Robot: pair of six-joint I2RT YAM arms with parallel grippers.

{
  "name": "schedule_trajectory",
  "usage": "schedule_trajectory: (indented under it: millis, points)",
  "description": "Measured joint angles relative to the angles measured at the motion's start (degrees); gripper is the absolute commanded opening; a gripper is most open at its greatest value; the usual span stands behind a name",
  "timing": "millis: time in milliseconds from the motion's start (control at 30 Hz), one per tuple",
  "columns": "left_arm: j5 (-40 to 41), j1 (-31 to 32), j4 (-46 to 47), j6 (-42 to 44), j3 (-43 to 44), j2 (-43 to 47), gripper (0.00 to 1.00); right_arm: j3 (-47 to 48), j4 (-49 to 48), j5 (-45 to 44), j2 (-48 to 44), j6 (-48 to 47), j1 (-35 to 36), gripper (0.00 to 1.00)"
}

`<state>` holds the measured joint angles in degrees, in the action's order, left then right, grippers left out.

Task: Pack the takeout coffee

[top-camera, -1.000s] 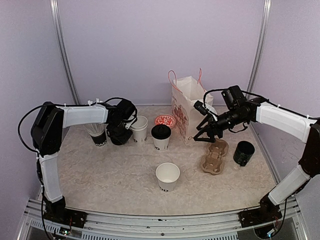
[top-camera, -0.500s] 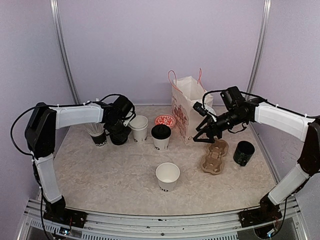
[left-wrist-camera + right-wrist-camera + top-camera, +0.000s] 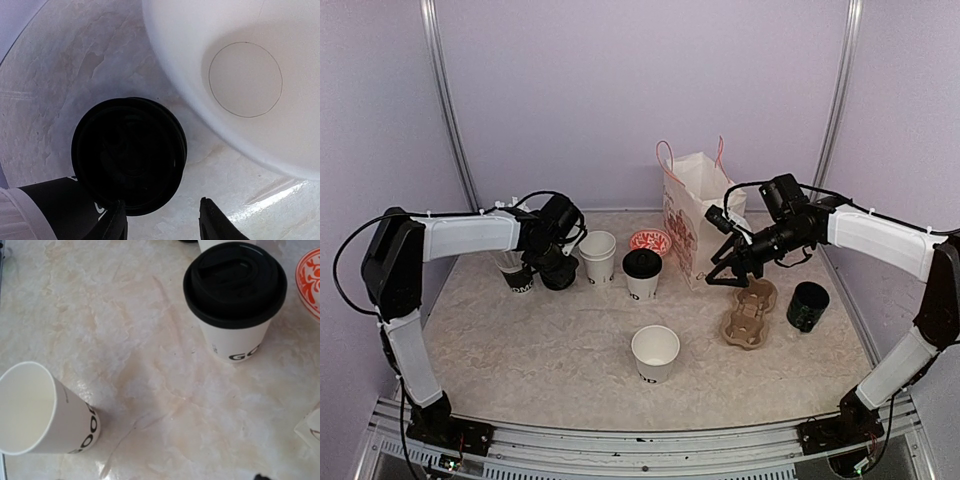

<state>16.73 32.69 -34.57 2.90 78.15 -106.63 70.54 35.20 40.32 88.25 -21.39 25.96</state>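
Note:
One takeout coffee cup (image 3: 642,273), white with a black lid, stands mid-table; the right wrist view shows it (image 3: 234,296) at top right. Three lidless white cups stand nearby, two stacked at the back (image 3: 598,257) and one at the front (image 3: 655,352). My left gripper (image 3: 558,262) hangs open just over a round black lid (image 3: 129,155), beside the back cups (image 3: 240,75). Bare table shows between its fingertips (image 3: 114,224), and the lid lies just ahead of them. My right gripper (image 3: 723,278) hovers open and empty beside the paper bag (image 3: 688,215).
A cardboard cup carrier (image 3: 748,312) and a black pot (image 3: 807,306) sit at the right. A red-patterned dish (image 3: 650,241) lies behind the lidded cup. A black-based cup of straws (image 3: 518,272) stands left of the left gripper.
The left arm has shifted left a little, its gripper staying over the black lid. The right gripper has hardly moved. No object has moved.

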Motion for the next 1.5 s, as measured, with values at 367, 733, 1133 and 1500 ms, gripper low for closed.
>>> schedule_trajectory:
  millis: [367, 733, 1133, 1500]
  points:
    - [0.2, -0.07, 2.01, 1.99, -0.46, -2.8, 0.55, 0.0, 0.0, -0.02, 0.0, 0.0, 0.0, 0.79]
    - [-0.5, -0.5, 4.11, 2.51, -1.51, -3.74, 0.51, 0.0, -0.02, 0.0, 0.0, -0.02, 0.0, 0.79]
    - [-1.51, -0.26, 5.22, 2.38, -2.67, -3.26, 0.48, 0.0, 0.0, 0.0, 0.0, -0.02, 0.0, 0.79]
    - [-1.22, 0.68, 5.95, 2.12, -6.01, -0.72, 0.51, 0.0, -0.02, 0.09, 0.0, 0.0, 0.0, 0.79]
